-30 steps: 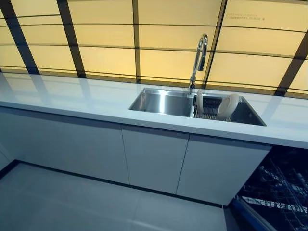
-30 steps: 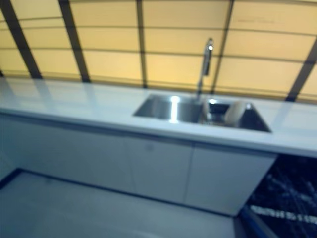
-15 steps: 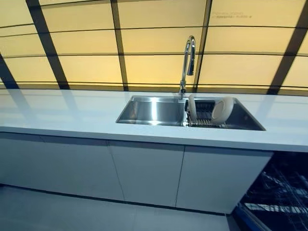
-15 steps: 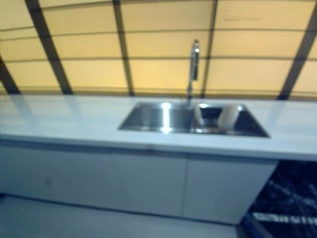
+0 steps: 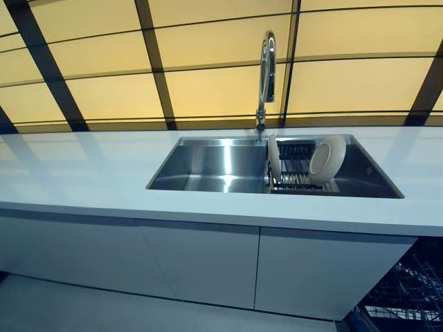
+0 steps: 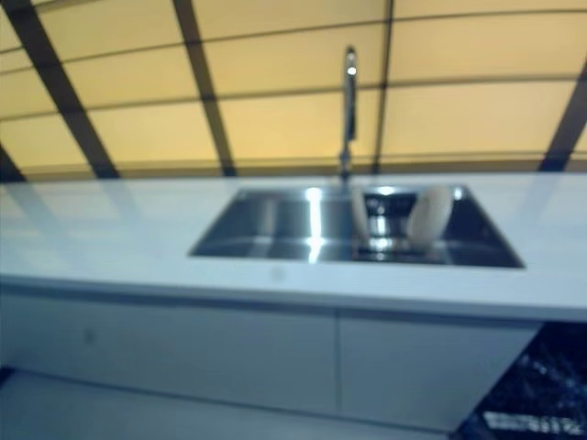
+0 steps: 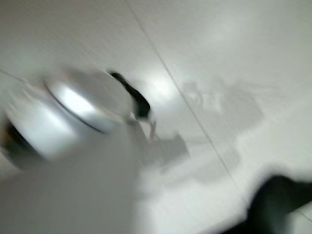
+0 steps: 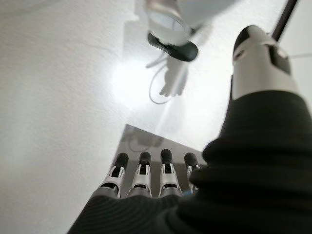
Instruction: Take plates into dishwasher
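Left eye view runs, from the left, along a bare white counter (image 5: 83,173) above shut cabinet doors (image 5: 201,266), then to a steel sink (image 5: 208,166) sunk into the counter, with a tall tap (image 5: 266,69) behind it at the divide between the two basins. The left basin holds nothing. In the right basin a wire rack (image 5: 301,178) holds the two plates (image 5: 327,158) on edge: one stands nearly edge-on at the rack's left end, just beside the divider, and the other leans back at the right end with its underside turned this way. Standing in the rack lets them drain and leaves each rim free to be taken from above. Further right, below the counter's end, the dark wire basket of the dishwasher (image 5: 408,290) shows, open and near the sink, so I judge a plate has only a short way to go. Neither hand shows in the head views. The right hand (image 8: 146,178) hangs low over pale floor, fingers straight and side by side, thumb apart, holding nothing. The left wrist view is smeared and shows no fingers that I can make out, so its state I cannot tell. No plate has been taken up; reaching for the rack looks like the step ahead.
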### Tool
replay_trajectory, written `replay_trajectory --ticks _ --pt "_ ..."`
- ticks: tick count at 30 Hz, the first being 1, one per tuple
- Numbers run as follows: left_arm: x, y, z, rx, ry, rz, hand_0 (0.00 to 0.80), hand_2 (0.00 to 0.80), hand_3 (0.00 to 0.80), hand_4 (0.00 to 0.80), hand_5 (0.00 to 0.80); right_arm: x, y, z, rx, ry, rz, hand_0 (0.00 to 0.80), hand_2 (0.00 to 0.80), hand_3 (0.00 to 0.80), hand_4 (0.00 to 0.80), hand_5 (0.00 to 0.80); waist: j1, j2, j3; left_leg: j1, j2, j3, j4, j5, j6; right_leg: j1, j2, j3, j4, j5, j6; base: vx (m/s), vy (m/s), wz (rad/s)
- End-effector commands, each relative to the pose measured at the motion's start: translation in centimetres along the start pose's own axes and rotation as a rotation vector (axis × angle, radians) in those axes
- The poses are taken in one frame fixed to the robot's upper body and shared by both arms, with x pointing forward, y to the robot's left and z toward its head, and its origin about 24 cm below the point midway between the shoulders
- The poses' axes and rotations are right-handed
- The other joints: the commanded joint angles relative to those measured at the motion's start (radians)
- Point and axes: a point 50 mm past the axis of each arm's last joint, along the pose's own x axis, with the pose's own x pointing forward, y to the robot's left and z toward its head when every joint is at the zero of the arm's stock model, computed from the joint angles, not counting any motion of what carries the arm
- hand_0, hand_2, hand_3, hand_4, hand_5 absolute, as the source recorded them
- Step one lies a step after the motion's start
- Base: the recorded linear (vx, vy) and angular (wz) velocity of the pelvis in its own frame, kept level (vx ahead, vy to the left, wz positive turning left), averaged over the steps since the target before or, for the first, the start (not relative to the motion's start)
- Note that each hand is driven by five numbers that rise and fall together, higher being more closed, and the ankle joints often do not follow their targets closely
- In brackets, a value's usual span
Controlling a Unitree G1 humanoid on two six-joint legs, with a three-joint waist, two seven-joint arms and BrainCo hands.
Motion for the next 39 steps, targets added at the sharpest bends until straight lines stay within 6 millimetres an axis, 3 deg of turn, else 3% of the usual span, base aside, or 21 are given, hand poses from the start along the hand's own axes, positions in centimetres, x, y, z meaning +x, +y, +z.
replay_trajectory --ticks 1,3,4,6,7,8,9,10,11,12,13,15,18,23,33,35,37,39 --pt "-0.1 0.1 -1.7 -0.019 0.061 0.006 0.0 0.0 0.0 0.0 0.0 -0.1 1.5 0.8 0.03 -0.02 0.029 0.0 0.0 0.0 0.0 0.0 0.001 -0.049 -0.015 0.041 -0.048 0.029 0.037 -0.003 0.049 0.004 -0.083 0.019 -0.078 0.069 0.137 0.2 -0.142 0.06" --pt "-0.2 0.4 -2.4 -0.071 0.089 0.046 0.0 0.0 0.0 0.0 0.0 -0.2 1.7 0.7 0.032 -0.017 0.052 0.0 0.0 0.0 0.0 0.0 0.0 -0.045 -0.031 0.056 -0.011 0.021 0.116 0.096 0.008 0.04 -0.052 -0.003 -0.091 0.038 0.098 0.212 -0.168 0.1" --pt "-0.3 0.4 -3.0 -0.094 0.108 0.065 0.0 0.0 0.0 0.0 0.0 -0.2 1.8 0.7 0.027 -0.024 0.063 0.0 0.0 0.0 0.0 0.0 0.008 -0.059 -0.036 0.006 0.008 0.011 0.32 0.228 -0.02 0.095 -0.035 -0.005 -0.133 0.024 0.06 0.192 -0.169 0.14" --pt "-0.3 0.2 -3.4 -0.136 0.11 0.071 0.0 0.0 0.0 0.0 0.0 -0.2 1.6 0.9 0.007 -0.042 0.072 0.0 0.0 0.0 0.0 0.0 0.028 -0.087 -0.027 -0.119 -0.026 -0.002 0.557 0.278 -0.017 0.137 -0.042 0.014 -0.149 0.014 0.037 0.19 -0.153 0.01" --pt "-0.3 0.1 -3.6 -0.164 0.11 0.069 0.0 0.0 0.0 0.0 0.0 -0.2 1.5 1.0 -0.026 -0.047 0.072 0.0 0.0 0.0 0.0 0.0 0.049 -0.106 -0.009 -0.273 -0.053 0.017 0.715 0.289 -0.011 0.18 -0.047 0.025 -0.147 -0.001 0.023 0.185 -0.095 -0.27" --pt "-0.3 -0.1 -3.5 -0.185 0.104 0.066 0.0 0.0 0.0 0.0 0.0 -0.2 1.3 1.1 -0.038 -0.044 0.065 0.0 0.0 0.0 0.0 0.0 0.069 -0.107 0.009 -0.374 -0.077 0.03 0.748 0.267 0.001 0.209 -0.042 0.038 -0.145 -0.014 0.022 0.17 -0.034 -0.47" --pt "-0.3 -0.2 -3.4 -0.194 0.098 0.066 0.0 0.0 0.0 0.0 0.0 -0.2 1.3 1.1 -0.036 -0.04 0.06 0.0 0.0 0.0 0.0 0.0 0.079 -0.106 0.015 -0.41 -0.091 0.036 0.721 0.255 0.007 0.221 -0.04 0.046 -0.144 -0.02 0.025 0.243 0.128 -0.67" --pt "-0.3 -0.2 -3.4 -0.199 0.085 0.063 0.0 0.0 0.0 0.0 0.0 -0.1 1.2 1.0 -0.022 -0.033 0.053 0.0 0.0 0.0 0.0 0.0 0.099 -0.09 0.029 -0.373 -0.063 0.052 0.499 0.232 0.024 0.258 -0.028 0.066 -0.144 -0.036 0.042 0.315 0.239 -0.91" --pt "-0.3 -0.2 -3.3 -0.184 0.068 0.054 0.0 0.0 0.0 0.0 0.0 -0.1 1.1 1.1 -0.021 -0.044 0.055 0.0 0.0 0.0 0.0 0.0 0.104 -0.07 0.032 -0.35 -0.022 0.097 0.278 0.27 0.019 0.286 -0.01 0.066 -0.147 -0.053 0.053 0.337 0.277 -0.91" --pt "-0.3 -0.2 -3.1 -0.167 0.059 0.055 0.0 0.0 0.0 0.0 0.0 -0.1 1.1 1.1 -0.021 -0.048 0.058 0.0 0.0 0.0 0.0 0.0 0.111 -0.061 0.039 -0.362 -0.016 0.112 0.209 0.3 0.013 0.308 -0.003 0.065 -0.145 -0.063 0.056 0.247 0.223 -0.84" --pt "-0.2 -0.2 -2.8 -0.151 0.055 0.061 0.0 0.0 0.0 0.0 0.0 -0.1 1.1 1.1 -0.023 -0.049 0.059 0.0 0.0 0.0 0.0 0.0 0.117 -0.058 0.04 -0.374 -0.02 0.1 0.177 0.301 0.013 0.319 -0.003 0.067 -0.143 -0.071 0.059 0.17 0.174 -0.6" --pt "-0.2 0.0 -2.4 -0.144 0.062 0.073 0.0 0.0 0.0 0.0 0.0 -0.1 1.1 0.9 -0.017 -0.042 0.054 0.0 0.0 0.0 0.0 0.0 0.115 -0.062 0.033 -0.319 -0.066 0.053 0.128 0.221 0.031 0.324 -0.022 0.073 -0.136 -0.08 0.075 0.173 0.188 -0.45" --pt "-0.3 1.1 -1.8 -0.123 0.058 0.074 0.0 0.0 0.0 0.0 0.0 -0.1 1.3 0.0 -0.006 -0.024 0.09 0.0 0.0 0.0 0.0 0.0 0.1 -0.051 0.0 -0.19 -0.07 0.026 0.008 0.216 0.043 0.309 -0.035 0.053 -0.129 -0.075 0.104 0.172 0.162 -0.55" --pt "-0.4 1.6 -1.4 -0.108 0.043 0.08 0.0 0.0 0.0 0.0 0.0 -0.2 2.1 -0.4 0.006 -0.016 0.123 0.0 0.0 0.0 0.0 0.0 0.103 -0.058 -0.023 -0.181 -0.073 0.025 -0.007 0.204 0.063 0.291 -0.043 0.058 -0.142 -0.066 0.114 0.07 0.05 0.03" --pt "-0.4 1.2 -2.0 -0.132 0.046 0.09 0.0 0.0 0.0 0.0 0.0 -0.3 2.5 0.8 0.035 -0.014 0.113 0.0 0.0 0.0 0.0 0.0 0.117 -0.075 -0.028 -0.175 -0.081 0.044 0.025 0.157 0.09 0.279 -0.077 0.069 -0.149 -0.049 0.133 0.07 0.027 0.14" --pt "-0.4 1.5 -1.9 -0.102 0.048 0.097 0.0 0.0 0.0 0.0 0.0 -0.3 2.6 0.8 0.056 -0.006 0.104 0.0 0.0 0.0 0.0 0.0 0.12 -0.069 -0.035 -0.181 -0.09 0.035 0.032 0.151 0.109 0.281 -0.073 0.079 -0.08 -0.087 0.134 0.108 0.051 -0.02" --pt "-0.5 1.9 -1.8 -0.068 0.054 0.091 0.0 0.0 0.0 0.0 0.0 -0.3 2.6 0.8 0.091 0.001 0.099 0.0 0.0 0.0 0.0 0.0 0.115 -0.061 -0.034 -0.177 -0.099 0.058 0.029 0.146 0.131 0.201 -0.102 0.065 0.152 0.003 0.143 0.074 0.106 0.0" --pt "-0.5 2.1 -1.9 -0.041 0.065 0.082 0.0 0.0 0.0 0.0 0.0 -0.2 2.2 0.5 0.092 -0.003 0.092 0.0 0.0 0.0 0.0 0.0 0.098 -0.043 -0.021 -0.159 -0.09 0.069 0.026 0.136 0.135 0.115 -0.103 0.075 0.284 0.032 0.134 0.125 0.075 -0.02"
